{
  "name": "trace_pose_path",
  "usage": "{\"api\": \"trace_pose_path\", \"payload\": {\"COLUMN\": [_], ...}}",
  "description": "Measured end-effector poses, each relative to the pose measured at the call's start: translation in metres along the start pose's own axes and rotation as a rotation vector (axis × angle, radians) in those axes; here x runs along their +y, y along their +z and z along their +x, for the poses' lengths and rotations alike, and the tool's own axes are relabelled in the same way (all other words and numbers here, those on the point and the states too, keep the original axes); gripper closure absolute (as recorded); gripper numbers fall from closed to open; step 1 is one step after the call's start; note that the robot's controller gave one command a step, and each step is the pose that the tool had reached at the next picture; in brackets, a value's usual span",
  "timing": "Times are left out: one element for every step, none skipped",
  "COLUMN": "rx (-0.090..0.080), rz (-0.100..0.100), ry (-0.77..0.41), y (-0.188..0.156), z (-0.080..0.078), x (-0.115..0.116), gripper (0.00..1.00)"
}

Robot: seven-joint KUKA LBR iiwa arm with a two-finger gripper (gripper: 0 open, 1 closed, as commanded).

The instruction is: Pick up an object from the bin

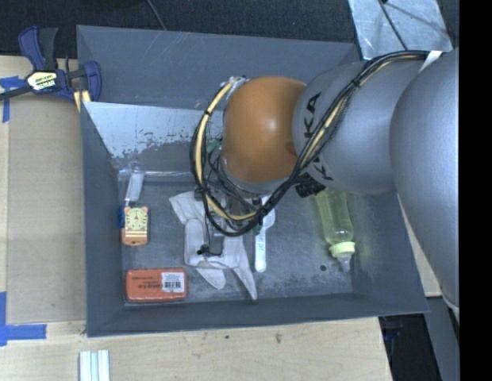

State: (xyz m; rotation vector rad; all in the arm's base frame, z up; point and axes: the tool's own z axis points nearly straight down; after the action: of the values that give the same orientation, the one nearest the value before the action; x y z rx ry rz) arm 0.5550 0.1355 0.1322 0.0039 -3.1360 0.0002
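Note:
My gripper point(213, 244) hangs low in the middle of the bin, under the wrist's orange cover. It sits right over a crumpled white wrapper point(200, 270) that spreads out on the floor below it; whether they touch I cannot tell. A white stick-shaped tube point(260, 251) lies just to the right of the gripper, pointing front to back.
A pale yellow-green bottle point(336, 222) lies at the right. An orange packet with a barcode label point(156, 285) lies at the front left. Behind it sit a small tan block with dots point(136, 225) and a clear little tube point(134, 186). The arm covers the bin's back right.

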Motion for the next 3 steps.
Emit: {"api": "trace_pose_path", "payload": {"rx": [-0.008, -0.015, -0.01], "rz": [-0.001, -0.003, -0.003], "ry": [0.003, 0.058, 0.193], "y": [-0.005, 0.023, 0.057], "z": [-0.002, -0.022, -0.046], "x": [-0.001, -0.003, -0.005], "gripper": [0.0, 0.0, 1.0]}}
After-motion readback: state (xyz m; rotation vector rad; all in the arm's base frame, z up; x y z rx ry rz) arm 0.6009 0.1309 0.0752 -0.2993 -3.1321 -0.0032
